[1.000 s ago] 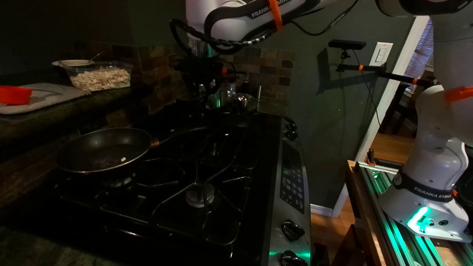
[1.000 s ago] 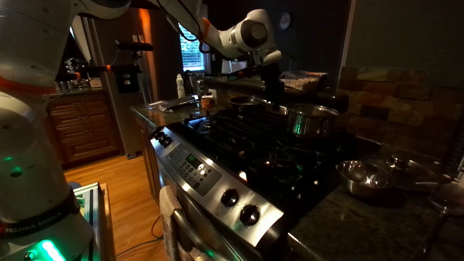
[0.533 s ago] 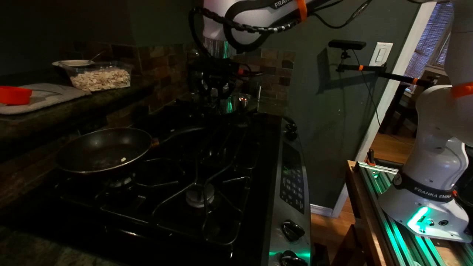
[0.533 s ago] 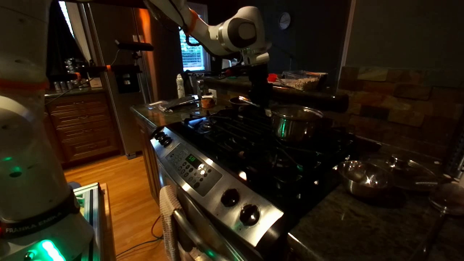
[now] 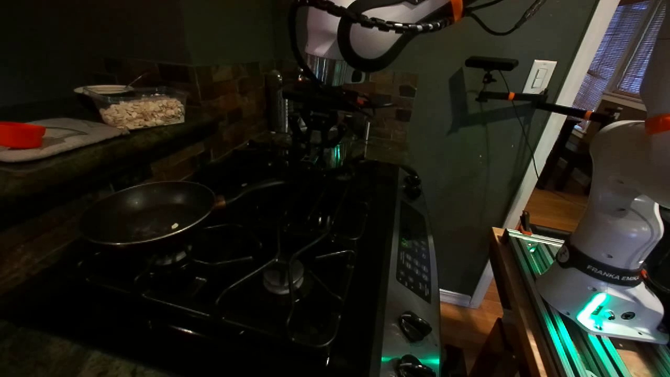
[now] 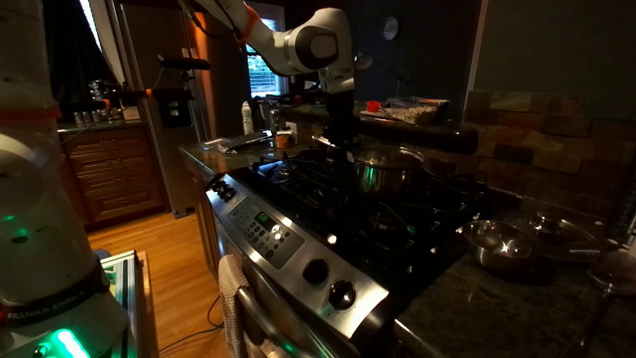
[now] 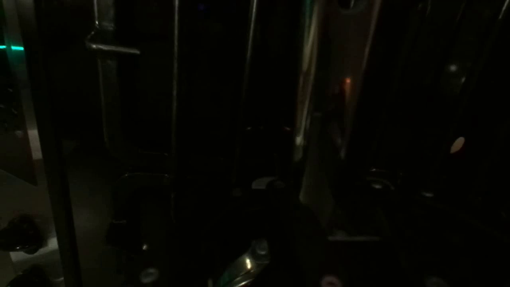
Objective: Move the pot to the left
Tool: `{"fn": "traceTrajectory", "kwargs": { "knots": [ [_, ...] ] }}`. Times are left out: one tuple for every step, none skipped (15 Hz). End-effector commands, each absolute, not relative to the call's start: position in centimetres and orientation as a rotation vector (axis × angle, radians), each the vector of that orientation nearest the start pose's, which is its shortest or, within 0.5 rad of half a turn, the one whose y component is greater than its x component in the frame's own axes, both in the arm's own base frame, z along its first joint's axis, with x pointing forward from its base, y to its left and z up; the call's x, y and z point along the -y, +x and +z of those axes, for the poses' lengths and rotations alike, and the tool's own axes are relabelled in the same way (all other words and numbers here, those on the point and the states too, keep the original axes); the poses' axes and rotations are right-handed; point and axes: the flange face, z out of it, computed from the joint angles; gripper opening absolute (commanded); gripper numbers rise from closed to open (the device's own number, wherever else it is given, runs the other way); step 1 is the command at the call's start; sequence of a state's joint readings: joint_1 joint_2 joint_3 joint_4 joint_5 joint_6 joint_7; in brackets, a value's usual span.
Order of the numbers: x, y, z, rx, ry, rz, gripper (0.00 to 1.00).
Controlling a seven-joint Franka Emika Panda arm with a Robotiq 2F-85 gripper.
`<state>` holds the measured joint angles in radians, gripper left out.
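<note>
"FRANKA EMIKA" on the arm's base

At black gripper, pot: silver, green-streaked. Well away from gripper, pan: black. Beyond gripper, tiles: brown, brick-patterned.

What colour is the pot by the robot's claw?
The pot is shiny silver, with a green glint on its side; it shows best in an exterior view.

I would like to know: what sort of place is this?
Most likely a home kitchen: there is a black-topped, steel-fronted stove, a wide, round black frying pan and brown wooden drawers.
</note>
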<state>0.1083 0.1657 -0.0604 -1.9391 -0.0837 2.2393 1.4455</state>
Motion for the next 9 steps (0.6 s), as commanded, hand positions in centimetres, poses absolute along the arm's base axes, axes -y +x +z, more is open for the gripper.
{"fn": "traceTrajectory", "kwargs": {
  "knots": [
    [-2.8, 60.7, 41.3, -1.935, -2.421, -0.235, 0.32],
    [-2.8, 60.6, 41.3, -1.934, -2.421, -0.235, 0.32],
    [-2.8, 60.6, 41.3, -1.934, -2.421, -0.234, 0.08],
    [-3.3, 60.4, 41.0, -1.927, -2.445, -0.200, 0.08],
    [-3.7, 60.2, 40.7, -1.923, -2.460, -0.185, 0.08],
    [-4.4, 59.8, 40.3, -1.898, -2.479, -0.143, 0.08],
    [-4.9, 59.4, 39.9, -1.892, -2.507, -0.133, 0.08],
    [-5.5, 59.0, 39.5, -1.871, -2.531, -0.101, 0.08],
    [-6.1, 58.5, 39.3, -1.856, -2.555, -0.090, 0.08]
  ]
}}
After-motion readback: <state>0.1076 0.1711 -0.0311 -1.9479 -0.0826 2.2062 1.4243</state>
